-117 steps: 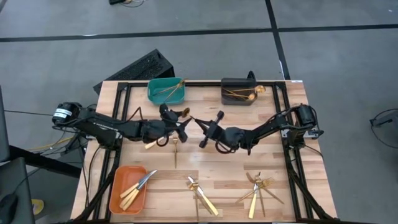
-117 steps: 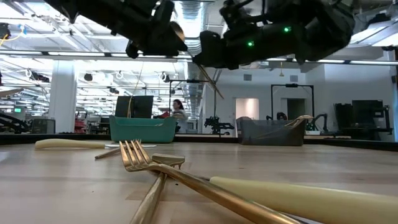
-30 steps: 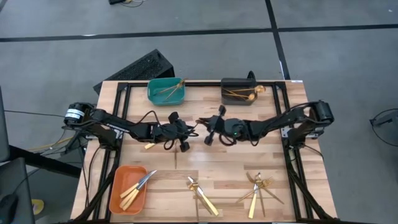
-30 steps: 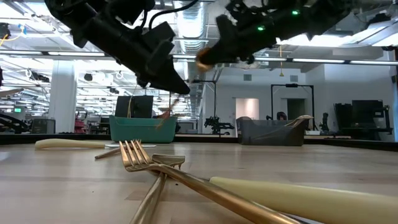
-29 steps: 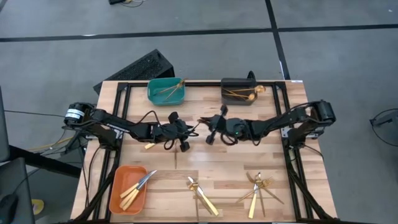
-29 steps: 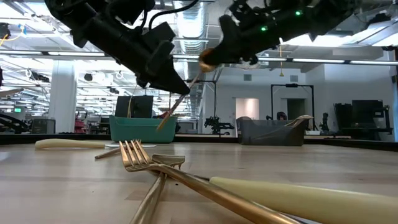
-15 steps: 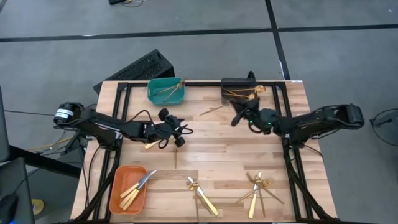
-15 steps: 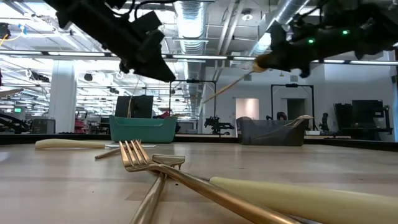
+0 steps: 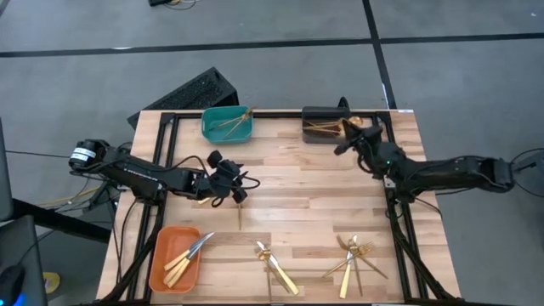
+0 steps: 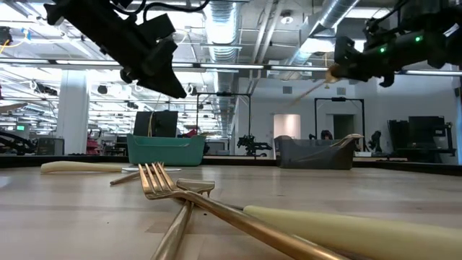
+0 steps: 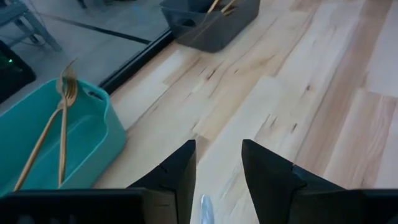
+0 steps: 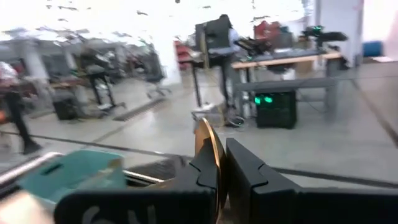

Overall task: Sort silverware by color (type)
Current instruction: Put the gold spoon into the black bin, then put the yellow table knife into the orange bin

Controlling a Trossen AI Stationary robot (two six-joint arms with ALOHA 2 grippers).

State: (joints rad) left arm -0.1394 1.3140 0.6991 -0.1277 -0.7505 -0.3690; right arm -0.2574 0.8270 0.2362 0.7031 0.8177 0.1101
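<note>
Gripping a gold spoon (image 12: 207, 163) between closed fingers, the right hand (image 9: 351, 141) hangs at the dark grey bin (image 9: 320, 134) near the worktop's (image 9: 314, 200) far edge. Partly open and holding nothing, the left hand (image 9: 231, 181) hovers left of the worktop's middle, in front of the teal bin (image 9: 226, 131). More silverware (image 9: 352, 253) lies along the near edge.
</note>
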